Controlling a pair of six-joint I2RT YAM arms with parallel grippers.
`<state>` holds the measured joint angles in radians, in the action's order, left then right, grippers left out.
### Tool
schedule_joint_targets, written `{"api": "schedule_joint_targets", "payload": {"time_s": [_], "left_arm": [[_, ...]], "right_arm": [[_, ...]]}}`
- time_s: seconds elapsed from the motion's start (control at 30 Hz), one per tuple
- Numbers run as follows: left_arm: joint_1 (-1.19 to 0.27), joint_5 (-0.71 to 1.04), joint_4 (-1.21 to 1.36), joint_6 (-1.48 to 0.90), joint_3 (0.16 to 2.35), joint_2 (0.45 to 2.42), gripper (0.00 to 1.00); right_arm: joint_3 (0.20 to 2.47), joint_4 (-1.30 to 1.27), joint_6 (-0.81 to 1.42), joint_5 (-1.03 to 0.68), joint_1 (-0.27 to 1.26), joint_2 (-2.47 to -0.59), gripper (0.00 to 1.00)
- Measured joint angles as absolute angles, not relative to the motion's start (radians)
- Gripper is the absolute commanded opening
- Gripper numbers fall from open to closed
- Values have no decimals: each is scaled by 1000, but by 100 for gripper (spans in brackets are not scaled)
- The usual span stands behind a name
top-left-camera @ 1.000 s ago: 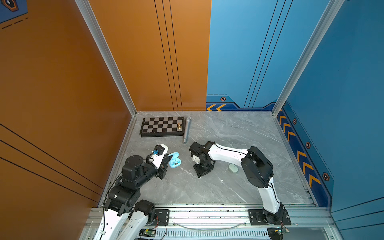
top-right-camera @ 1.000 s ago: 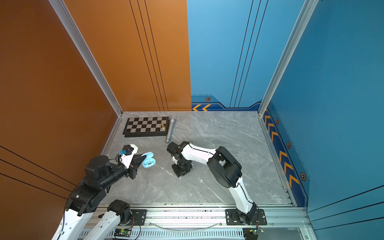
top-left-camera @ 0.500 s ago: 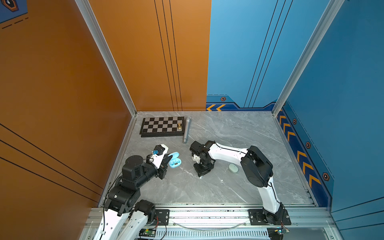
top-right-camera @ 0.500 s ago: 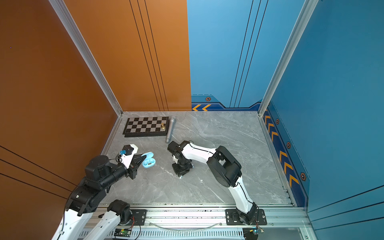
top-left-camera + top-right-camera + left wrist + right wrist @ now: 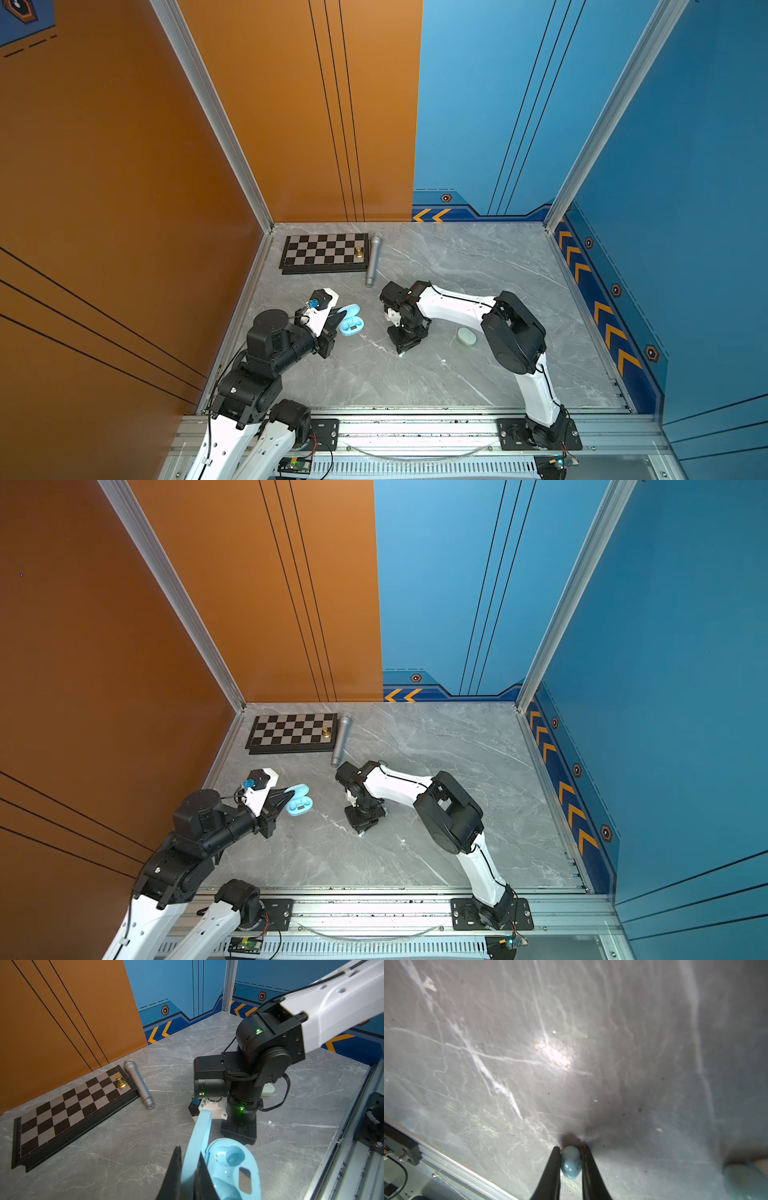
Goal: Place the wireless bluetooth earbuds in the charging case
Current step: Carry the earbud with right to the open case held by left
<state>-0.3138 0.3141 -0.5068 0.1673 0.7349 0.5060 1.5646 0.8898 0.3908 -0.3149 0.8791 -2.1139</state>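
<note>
A light blue charging case is held open above the grey table at the left, and its round socket is empty. My left gripper is shut on the case's raised lid. My right gripper points straight down at the table's middle. It is shut on a small light blue earbud that sits at the table surface. In both top views that earbud is hidden under the gripper.
A pale green closed case lies just right of the right wrist. A chessboard with a gold piece and a silver microphone lie at the back left. The rail runs along the front.
The right wrist has stayed over the same spot. The left arm and the blue case have not moved.
</note>
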Motion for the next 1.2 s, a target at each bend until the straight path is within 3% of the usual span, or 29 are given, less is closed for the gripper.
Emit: {"api": "schedule_joint_targets", "payload": {"time_s": [0.33,0.6,0.87,1.2], "left_arm": [[-371,232,-305,176,613,627,0],[-432,170,-65,187,574,831,0],[-476,142,76,188,586,1004,0],[-501,134,118,194,647,1067,0]], "right_arm": [[1570,890,443,-357,750,-1974,15],[1663,898,477,-479,704,-1861,15],[1740,911,500,-587,707,-1855,15],[1850,923,503,-632,707,-1907,16]]}}
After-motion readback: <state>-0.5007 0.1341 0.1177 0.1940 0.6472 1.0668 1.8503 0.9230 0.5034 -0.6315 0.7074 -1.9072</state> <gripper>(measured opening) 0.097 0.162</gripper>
